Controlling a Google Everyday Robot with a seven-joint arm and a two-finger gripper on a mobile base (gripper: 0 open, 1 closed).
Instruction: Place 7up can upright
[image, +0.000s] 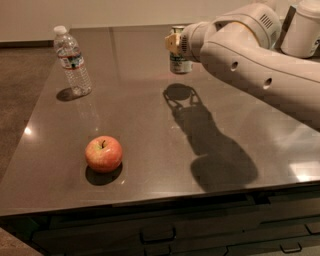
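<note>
The 7up can (179, 61) is held upright in the air over the back middle of the dark table (140, 125), its silver top up and its green label partly hidden. My gripper (177, 47) is shut on the can, gripping it from the right side near its upper part. The white arm reaches in from the right. The can's shadow lies on the table below and a little toward the front.
A clear plastic water bottle (72, 61) stands upright at the back left. A red apple (103, 153) sits near the front left. Dark drawers (160, 234) run under the table's front edge. A white cylinder (302, 27) stands at the far right.
</note>
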